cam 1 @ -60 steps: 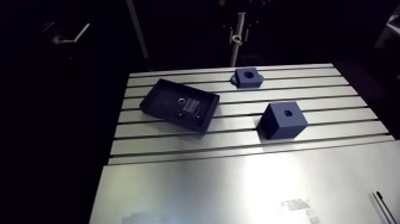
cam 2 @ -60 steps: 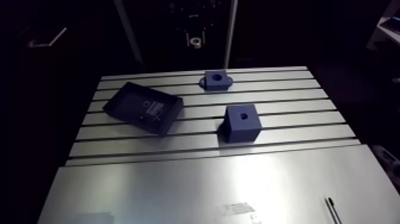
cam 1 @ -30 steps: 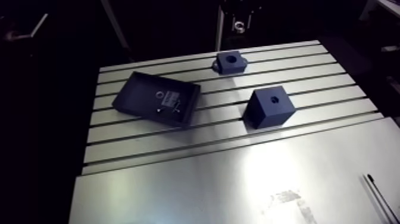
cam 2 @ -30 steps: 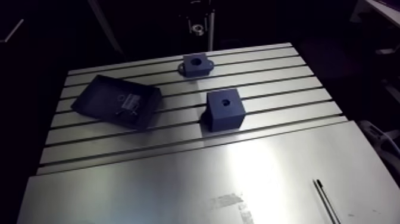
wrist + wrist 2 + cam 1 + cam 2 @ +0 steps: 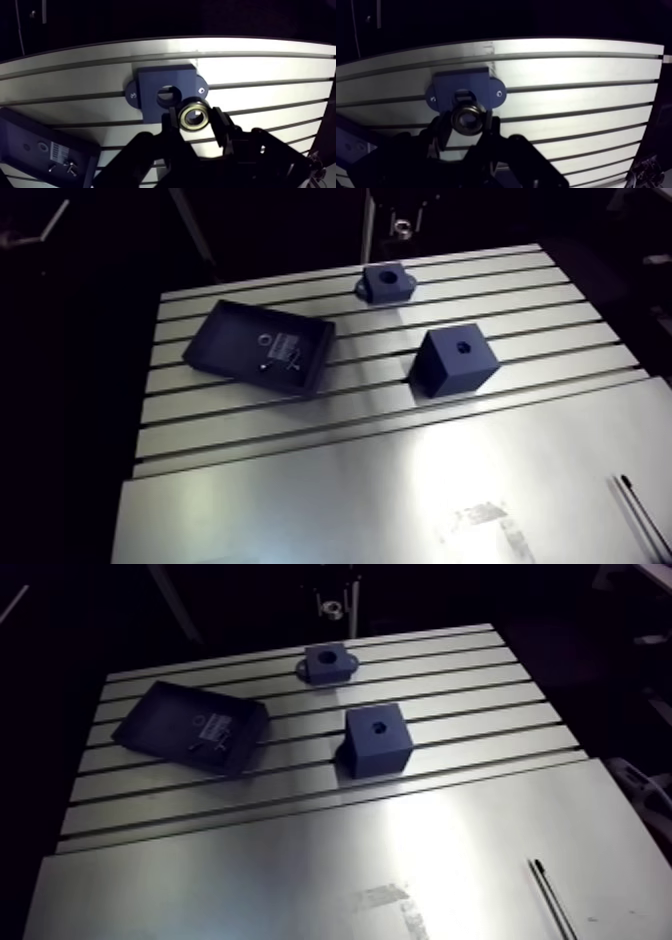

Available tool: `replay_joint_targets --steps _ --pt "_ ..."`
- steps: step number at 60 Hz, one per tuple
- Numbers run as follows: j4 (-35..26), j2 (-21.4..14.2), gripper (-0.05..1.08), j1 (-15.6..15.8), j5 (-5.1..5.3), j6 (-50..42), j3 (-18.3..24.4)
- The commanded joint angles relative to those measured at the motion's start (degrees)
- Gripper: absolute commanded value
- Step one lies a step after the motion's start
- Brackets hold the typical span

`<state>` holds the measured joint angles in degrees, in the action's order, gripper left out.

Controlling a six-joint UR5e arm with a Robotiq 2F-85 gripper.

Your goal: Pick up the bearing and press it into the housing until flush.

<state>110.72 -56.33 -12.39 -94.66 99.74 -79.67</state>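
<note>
Gripper (image 5: 195, 122) detail is dark and cut off in the arm view. The wrist view shows its two fingers clamped on one bearing (image 5: 194, 115), held over the near edge of one housing (image 5: 150, 92), just beside its bore. Contact between bearing and housing cannot be determined. One tray (image 5: 262, 346) holds parts too small to identify. One cube block (image 5: 458, 360) with one top hole stands on the slotted table (image 5: 400, 488), apart from both.
</note>
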Motion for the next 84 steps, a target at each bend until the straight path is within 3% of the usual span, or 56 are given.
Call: replay_joint_targets --steps 1,19,45,84 --pt "0.1 1.1 0.62 0.2 0.04 -0.6 -0.4" --pt "3.4 1.9 0.62 0.3 0.13 -0.6 -2.4" --pt "3.7 2.2 0.62 0.4 0.48 -0.6 -3.3" --pt "4.4 3.0 0.62 0.9 0.22 -0.6 -4.2"
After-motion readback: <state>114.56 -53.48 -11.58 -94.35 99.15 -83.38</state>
